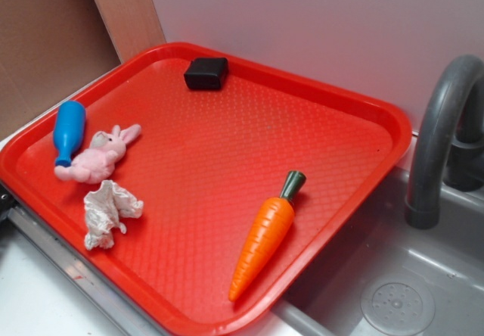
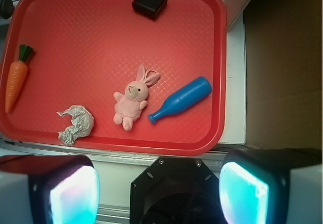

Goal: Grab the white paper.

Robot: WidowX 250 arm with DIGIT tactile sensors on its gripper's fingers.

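Note:
The white paper is a crumpled wad lying near the front left rim of the red tray. Just beyond it lies a pink plush bunny. In the wrist view my gripper hangs high above the tray's near edge, open, with its two pale pads far apart and nothing between them. The paper sits well ahead of the left pad. The exterior view does not show the gripper.
A blue bottle lies beside the bunny. A toy carrot and a black block also rest on the tray. A grey sink with a faucet borders the tray.

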